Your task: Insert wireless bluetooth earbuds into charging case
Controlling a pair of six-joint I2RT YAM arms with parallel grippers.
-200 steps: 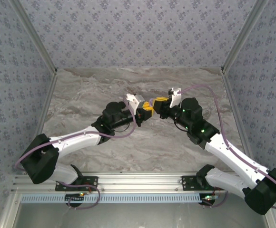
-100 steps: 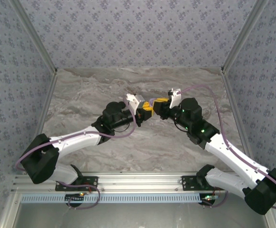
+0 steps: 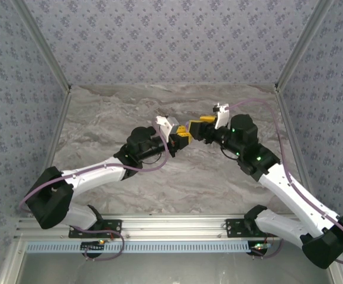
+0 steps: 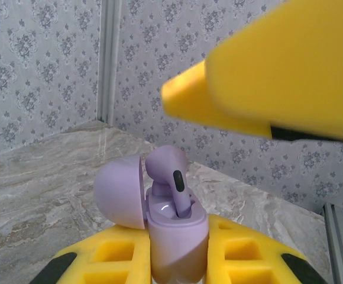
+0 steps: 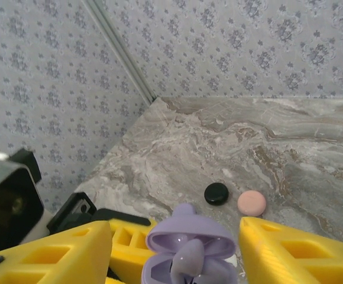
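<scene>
While the left arm (image 3: 94, 171) stretches low from its base at the near left edge towards the middle of the marble-patterned table (image 3: 112, 118), the right arm (image 3: 284, 183) rises from the near right and bends inward, so the two wrists meet nose to nose above the table's centre. The left gripper (image 3: 182, 136) points right and a little away from the bases. The right gripper (image 3: 198, 125) points left, facing it, and sits slightly farther back.

The left gripper's yellow fingers (image 4: 242, 254) are clamped on the body of the lilac charging case (image 4: 177, 236), holding it upright off the table. Its domed lid (image 4: 121, 192) is swung open to one side. A lilac earbud (image 4: 172, 174) stands in the case, stem down in its socket and rounded head above the rim. Whether it is fully seated I cannot tell.

The right gripper's jaws are spread apart with nothing between the pads. In its wrist view the open case shows between and beyond the two yellow fingers (image 5: 295, 251), and in the left wrist view one of them hovers above the earbud, apart from it.

On the table behind lie a black round case (image 5: 216, 193) and a pink round case (image 5: 252, 203), just beside each other and flat on the surface.
</scene>
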